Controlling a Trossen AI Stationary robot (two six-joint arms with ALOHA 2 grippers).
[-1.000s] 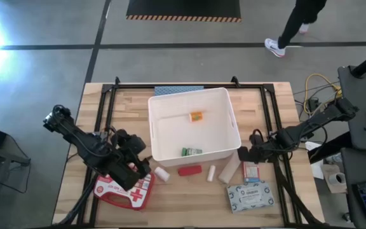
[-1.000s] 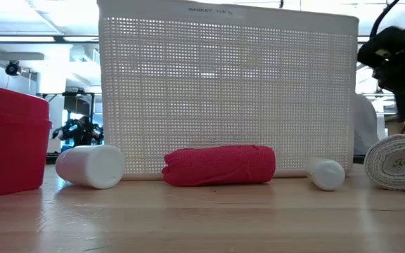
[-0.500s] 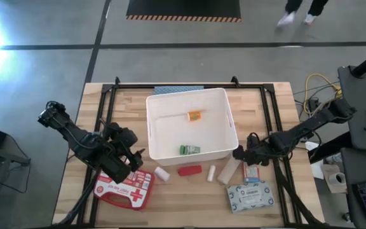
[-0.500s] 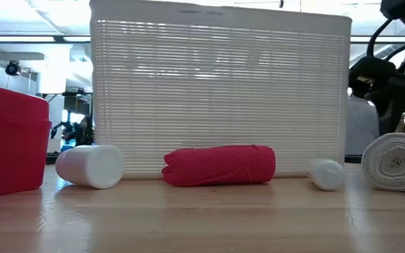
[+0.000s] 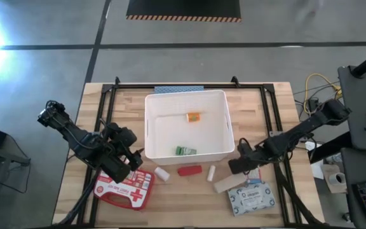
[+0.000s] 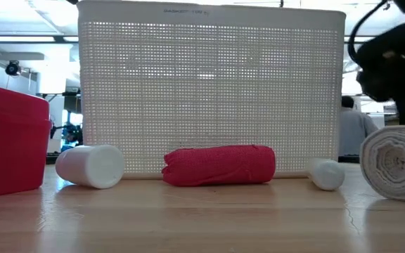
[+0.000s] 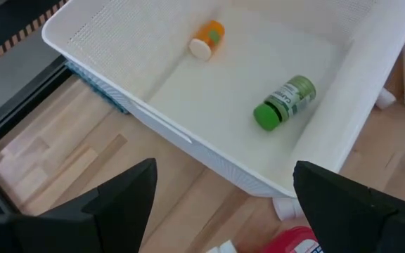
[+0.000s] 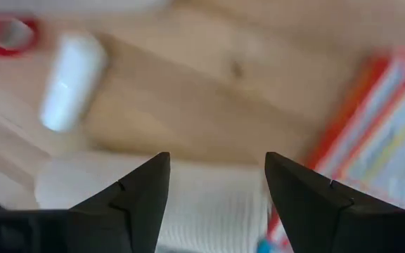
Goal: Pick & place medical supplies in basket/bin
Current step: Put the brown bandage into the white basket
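Supplies partly binned; both grippers empty.
High view: tub (image 5: 151,121) mid-bench holds a green bottle (image 5: 184,151) and an orange vial (image 5: 193,117); left gripper (image 5: 134,160) open beside it, above the red case (image 5: 124,188). Right gripper (image 5: 232,166) just above a white roll (image 5: 224,184).
Low view: red tube (image 6: 219,165) before the tub.
Right wrist view: fingers (image 8: 136,197) apart over the roll, gripping nothing.

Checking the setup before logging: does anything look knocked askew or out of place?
The white rectangular plastic basket sits slightly skewed to the wooden table's edges. The beige gauze roll lies at an angle, against the pale patterned soft pack, beside the open right gripper.
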